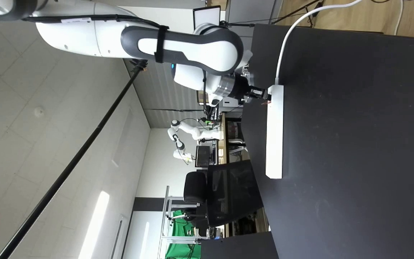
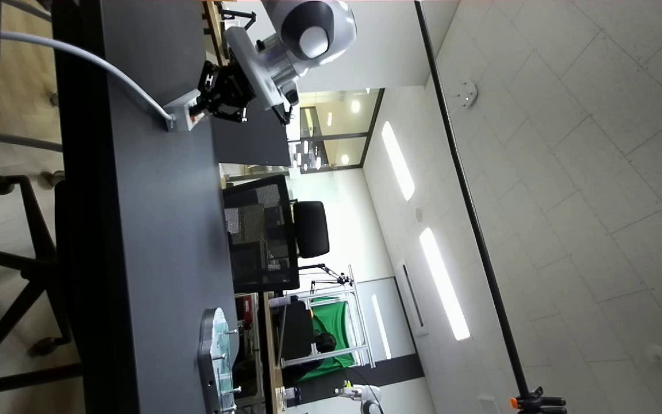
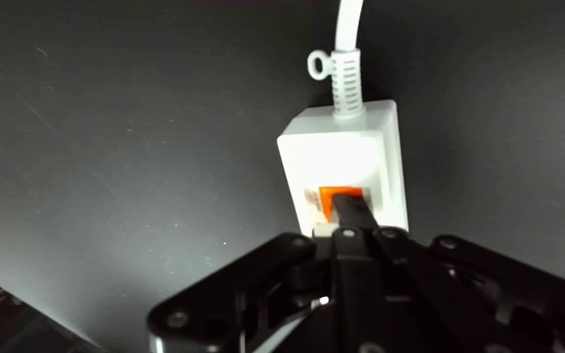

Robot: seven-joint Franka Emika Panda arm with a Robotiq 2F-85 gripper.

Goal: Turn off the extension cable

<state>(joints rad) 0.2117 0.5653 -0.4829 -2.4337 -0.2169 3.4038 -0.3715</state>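
The extension cable, a long white power strip, lies on the dark table in both exterior views (image 1: 275, 140) (image 2: 179, 112). Its white cord leaves the end close to my gripper. In the wrist view I see that end of the strip (image 3: 334, 159) with an orange switch (image 3: 327, 194). My gripper (image 3: 348, 198) is shut, its fingers together with nothing seen between them. The fingertips are over the switch and hide most of it; they appear to touch it. In both exterior views the gripper (image 1: 268, 95) (image 2: 195, 108) points at the strip's cord end. The switch position cannot be told.
The dark table (image 1: 354, 144) carries the strip. The white cord (image 1: 286, 39) runs off the table's edge. A black mesh chair (image 1: 232, 194) stands beyond the table. A clear-topped tray-like object (image 2: 219, 362) sits farther along the table.
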